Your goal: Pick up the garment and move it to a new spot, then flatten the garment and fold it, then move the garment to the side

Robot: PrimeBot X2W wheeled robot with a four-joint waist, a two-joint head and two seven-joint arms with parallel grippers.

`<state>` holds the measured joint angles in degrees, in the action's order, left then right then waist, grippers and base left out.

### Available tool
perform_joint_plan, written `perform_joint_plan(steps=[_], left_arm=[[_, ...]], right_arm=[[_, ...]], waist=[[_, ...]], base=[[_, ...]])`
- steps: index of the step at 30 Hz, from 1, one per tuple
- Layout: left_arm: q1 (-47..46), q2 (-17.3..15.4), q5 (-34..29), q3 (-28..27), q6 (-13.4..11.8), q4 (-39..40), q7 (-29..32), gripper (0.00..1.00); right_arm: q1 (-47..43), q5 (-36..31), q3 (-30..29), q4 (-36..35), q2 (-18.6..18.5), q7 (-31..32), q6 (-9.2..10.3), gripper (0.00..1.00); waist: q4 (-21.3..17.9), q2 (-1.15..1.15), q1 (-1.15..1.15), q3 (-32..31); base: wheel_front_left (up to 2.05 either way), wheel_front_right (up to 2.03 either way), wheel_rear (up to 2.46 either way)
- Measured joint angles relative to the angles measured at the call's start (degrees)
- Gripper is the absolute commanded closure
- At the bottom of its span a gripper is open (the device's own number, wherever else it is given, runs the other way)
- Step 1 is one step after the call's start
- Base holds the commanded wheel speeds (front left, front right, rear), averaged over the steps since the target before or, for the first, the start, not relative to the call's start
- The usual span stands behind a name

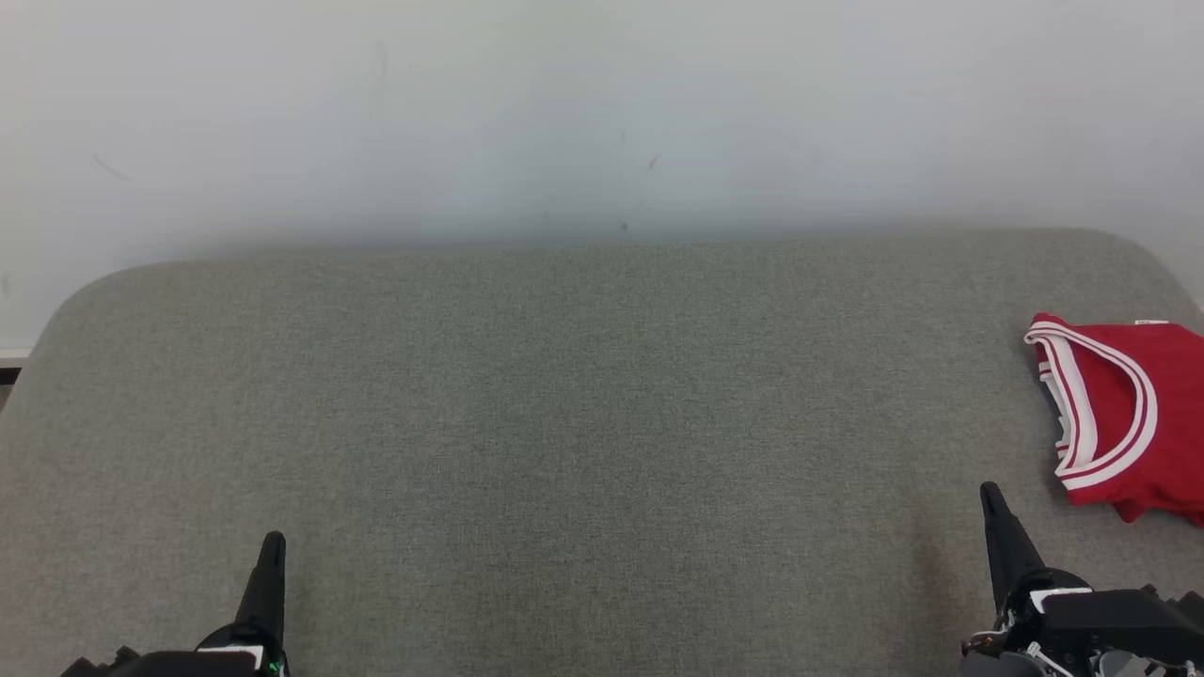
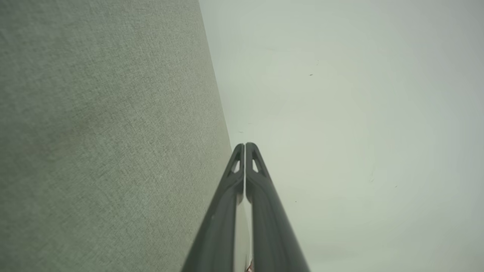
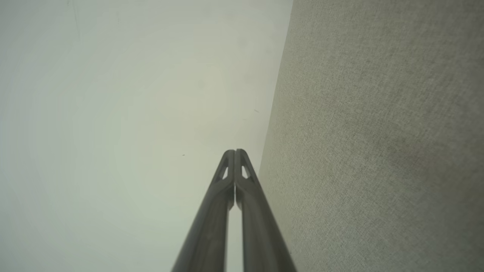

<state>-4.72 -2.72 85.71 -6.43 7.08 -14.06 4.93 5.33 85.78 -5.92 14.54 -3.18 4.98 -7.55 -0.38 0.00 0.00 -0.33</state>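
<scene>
Head view: grey fabric surface (image 1: 602, 423), pale wall (image 1: 602, 113), left claw (image 1: 273, 540), right claw (image 1: 989, 490) both closed.

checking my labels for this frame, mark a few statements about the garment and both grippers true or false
1. The red garment lies near the right edge of the grey surface. True.
2. The left gripper holds the garment. False: it is shut on nothing, far across the surface from it.
3. The right gripper is open. False: its fingers are pressed together.
4. The garment has white striped trim. True.
5. The right gripper is the one nearer the garment. True.
</scene>
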Motion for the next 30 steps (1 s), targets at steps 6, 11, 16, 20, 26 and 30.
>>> perform_joint_plan(steps=[6, 11, 16, 20, 26, 30], left_arm=[[-0.4, 0.0, 2.6, 0.0, 0.0, 0.0, 0.7, 1.00], [-0.8, 0.0, 4.3, 0.0, 0.1, 0.0, 1.1, 1.00], [-1.2, 0.0, 6.2, 0.0, 0.3, 0.0, 1.5, 1.00], [-1.3, 0.0, 6.6, 0.0, 0.3, 0.0, 1.7, 1.00], [-1.3, -0.1, 6.6, 0.0, 0.3, 0.0, 1.7, 1.00], [-1.3, -0.1, 6.6, 0.0, 0.3, 0.0, 1.7, 1.00]], right_arm=[[0.2, 2.2, -0.2, -0.1, 0.1, 0.6, 0.00, 1.00], [0.5, 4.3, -0.4, -0.3, 0.2, 1.1, 0.00, 1.00], [0.7, 6.1, -0.6, -0.4, 0.2, 1.6, 0.00, 1.00], [0.8, 6.6, -0.6, -0.5, 0.3, 1.6, 0.00, 1.00], [0.8, 6.6, -0.6, -0.5, 0.3, 1.6, 0.00, 1.00], [0.8, 6.6, -0.6, -0.5, 0.3, 1.6, 0.00, 1.00]], waist=[[0.1, 0.00, 0.00, 0.2], [0.3, 0.00, 0.00, 0.3], [0.4, 0.00, 0.00, 0.5], [0.4, 0.00, 0.00, 0.5], [0.4, 0.00, -0.01, 0.5], [0.4, 0.00, -0.01, 0.5]], base=[[0.00, 0.00, 0.00], [0.00, 0.00, 0.00], [0.00, 0.00, 0.00], [0.00, 0.00, 0.00], [0.00, 0.00, 0.00], [0.00, 0.00, 0.00]])
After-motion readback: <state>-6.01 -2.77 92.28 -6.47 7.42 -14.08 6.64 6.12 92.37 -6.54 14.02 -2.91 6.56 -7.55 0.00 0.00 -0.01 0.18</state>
